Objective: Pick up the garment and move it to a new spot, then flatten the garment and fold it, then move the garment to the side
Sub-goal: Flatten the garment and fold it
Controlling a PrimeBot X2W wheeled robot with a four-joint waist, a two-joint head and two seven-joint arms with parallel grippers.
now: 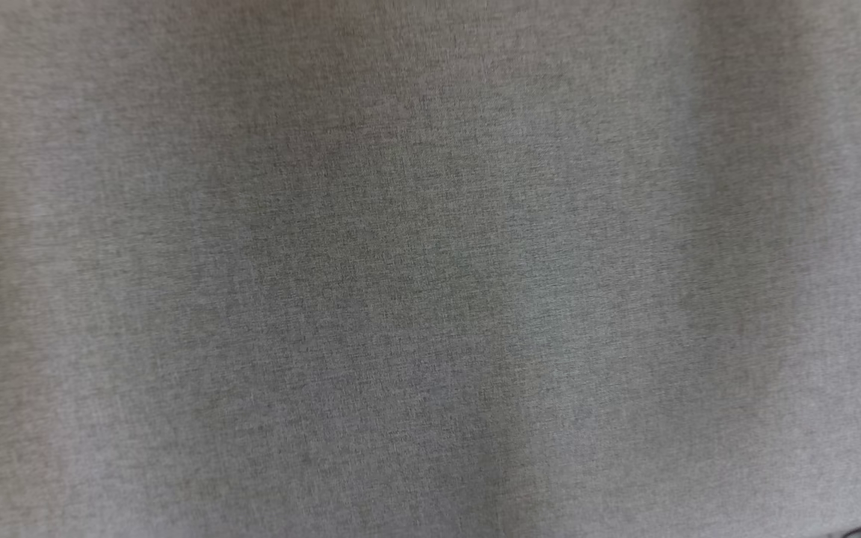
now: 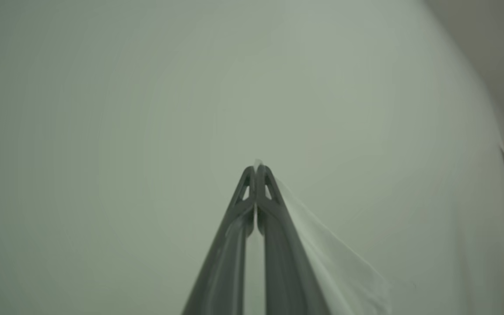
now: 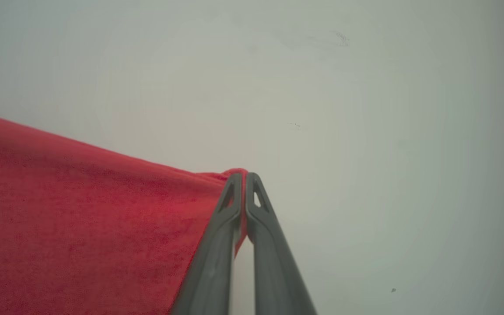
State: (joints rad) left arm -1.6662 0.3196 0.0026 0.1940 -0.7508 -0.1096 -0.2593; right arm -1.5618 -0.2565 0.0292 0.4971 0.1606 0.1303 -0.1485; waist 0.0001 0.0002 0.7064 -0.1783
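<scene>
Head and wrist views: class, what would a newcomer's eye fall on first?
The red cloth, lower left in the right wrist view, its corner pinched in the shut right gripper. In the left wrist view, the left gripper is shut on a pale cloth edge. The head view looks closely onto grey woven fabric.

Grey woven cloth [image 1: 430,269] hangs close before the head. Red terry fabric [image 3: 81,227] blocks the right wrist's eight o'clock; two o'clock lies open.

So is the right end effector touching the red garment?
Touching. Right wrist view: a corner of the red garment is pinched inside the shut right end effector.
</scene>
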